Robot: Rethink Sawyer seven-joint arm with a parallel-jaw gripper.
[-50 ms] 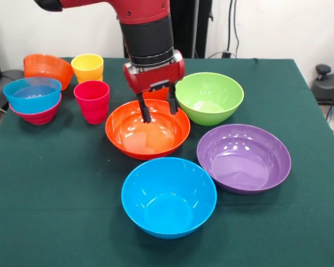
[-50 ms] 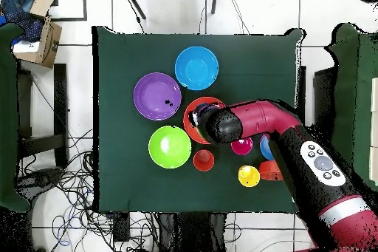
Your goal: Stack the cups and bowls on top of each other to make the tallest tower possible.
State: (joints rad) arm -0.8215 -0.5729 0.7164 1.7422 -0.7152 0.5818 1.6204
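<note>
My gripper [image 1: 158,109] is open, and its two fingertips hover above the large orange bowl [image 1: 147,133] [image 2: 191,108] with nothing between them. The orange cup [image 1: 156,94] [image 2: 204,160] is mostly hidden right behind the fingers. Around the orange bowl sit the lime green bowl [image 1: 210,98] [image 2: 170,146], the purple bowl [image 1: 244,158] [image 2: 156,95] and the blue bowl [image 1: 168,196] [image 2: 196,67]. At the left, a small translucent blue bowl [image 1: 32,93] is nested in the magenta bowl [image 1: 39,116]. The red-pink cup [image 1: 92,100], yellow cup [image 1: 88,67] and small translucent orange bowl [image 1: 47,68] stand nearby.
All of it rests on a dark green tablecloth [image 1: 55,194]. In the overhead view my arm [image 2: 266,120] covers part of the orange bowl and the small bowls. Cables [image 2: 66,182] and a cardboard box [image 2: 40,38] lie on the floor off the table.
</note>
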